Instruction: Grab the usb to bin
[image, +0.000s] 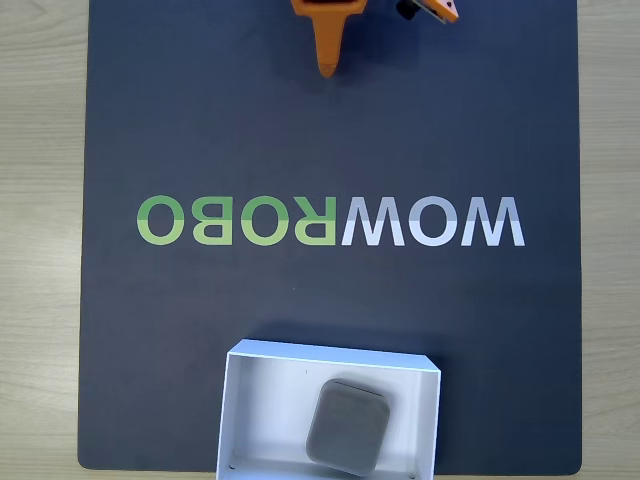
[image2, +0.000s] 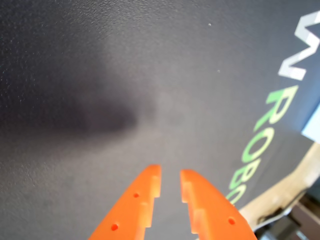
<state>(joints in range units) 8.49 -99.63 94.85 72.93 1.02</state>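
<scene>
In the fixed view the usb (image: 346, 425) lies inside the bin (image: 235, 400), right of the bin's middle and well apart from the orange fingers (image: 326, 60) at the mat's far edge. The bin sits below the mirrored lettering "WOWROBO" (image: 330, 221) on the dark mat (image: 200, 130), which covers the wooden bench (image: 40, 200). In the wrist view the fingers (image2: 170, 175) stand narrowly parted, holding nothing, with "ROBO" (image2: 260, 145) to their right.

A gray usb (image: 346, 427), a white bin (image: 232, 410), an orange gripper (image2: 170, 181) and a dark mat (image: 200, 120) lettered green and white are seen.
</scene>
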